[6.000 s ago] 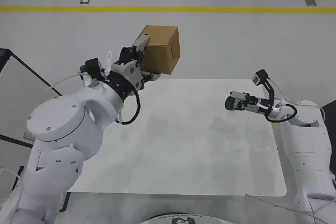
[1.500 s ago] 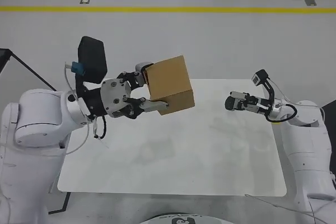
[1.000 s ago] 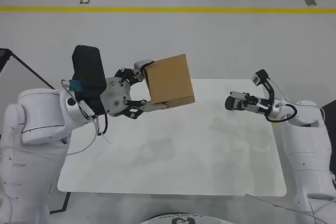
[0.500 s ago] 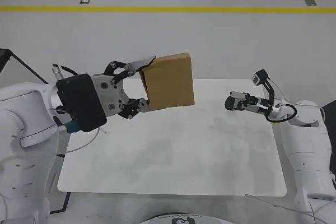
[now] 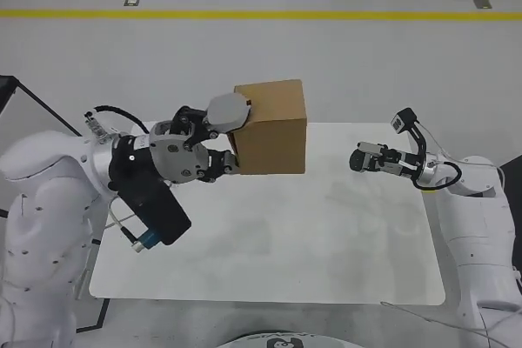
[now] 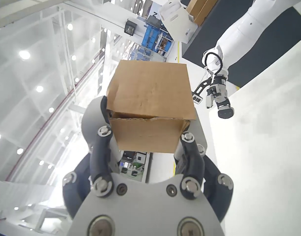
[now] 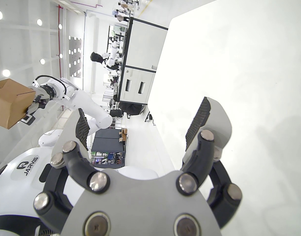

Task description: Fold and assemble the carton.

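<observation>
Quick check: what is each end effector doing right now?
Left end effector: shut on the carton.
Right end effector: open, holding nothing.

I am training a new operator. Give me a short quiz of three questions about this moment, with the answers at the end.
1. Which gripper holds the carton?
2. True or false: the carton lies flat and unfolded on the table.
3. The fingers of the right gripper are: A) open, with nothing between them; B) shut on the carton; C) shut, with nothing between them.
Key: 1. the left gripper; 2. false; 3. A.
</observation>
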Action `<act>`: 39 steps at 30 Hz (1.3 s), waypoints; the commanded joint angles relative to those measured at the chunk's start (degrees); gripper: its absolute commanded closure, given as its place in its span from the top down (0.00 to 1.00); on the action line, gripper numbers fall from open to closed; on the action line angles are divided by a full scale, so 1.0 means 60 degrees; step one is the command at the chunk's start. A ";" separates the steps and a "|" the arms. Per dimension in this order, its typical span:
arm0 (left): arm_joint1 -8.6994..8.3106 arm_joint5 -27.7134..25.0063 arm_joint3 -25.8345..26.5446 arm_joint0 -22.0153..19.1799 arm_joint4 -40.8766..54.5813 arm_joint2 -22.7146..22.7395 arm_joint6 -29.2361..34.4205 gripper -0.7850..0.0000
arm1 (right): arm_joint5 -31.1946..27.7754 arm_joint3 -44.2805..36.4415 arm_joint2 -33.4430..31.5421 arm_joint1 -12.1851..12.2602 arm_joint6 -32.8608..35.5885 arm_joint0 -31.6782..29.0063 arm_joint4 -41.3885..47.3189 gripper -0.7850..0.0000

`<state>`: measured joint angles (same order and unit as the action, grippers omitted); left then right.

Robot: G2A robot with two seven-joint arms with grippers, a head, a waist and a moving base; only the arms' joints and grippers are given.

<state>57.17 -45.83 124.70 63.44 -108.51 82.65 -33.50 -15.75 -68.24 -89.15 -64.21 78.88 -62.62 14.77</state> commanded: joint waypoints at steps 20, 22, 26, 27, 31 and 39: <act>0.0022 0.1129 0.0063 0.1138 1.0625 0.0290 0.7419 0.00 | 0.0000 0.0000 0.0000 0.0000 0.0000 0.0000 0.0000 1.00; -0.0008 0.1480 0.0277 0.1054 1.1195 0.0371 0.8181 0.00 | 0.0000 0.0000 0.0000 0.0000 0.0000 0.0000 0.0000 1.00; -0.0019 0.1504 0.0353 0.1004 1.1253 0.0405 0.8380 0.00 | 0.0000 0.0000 0.0000 0.0000 0.0000 0.0000 0.0000 1.00; -0.0019 0.1504 0.0353 0.1004 1.1253 0.0405 0.8380 0.00 | 0.0000 0.0000 0.0000 0.0000 0.0000 0.0000 0.0000 1.00; -0.0019 0.1504 0.0353 0.1004 1.1253 0.0405 0.8380 0.00 | 0.0000 0.0000 0.0000 0.0000 0.0000 0.0000 0.0000 1.00; -0.0047 0.1953 0.0585 0.1577 1.0947 0.0554 0.8855 0.00 | 0.0000 0.0000 0.0000 0.0000 0.0000 0.0000 0.0000 1.00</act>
<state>56.93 -34.40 128.02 72.41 -42.64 85.67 19.27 -15.75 -68.24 -89.15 -64.21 78.88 -62.62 14.77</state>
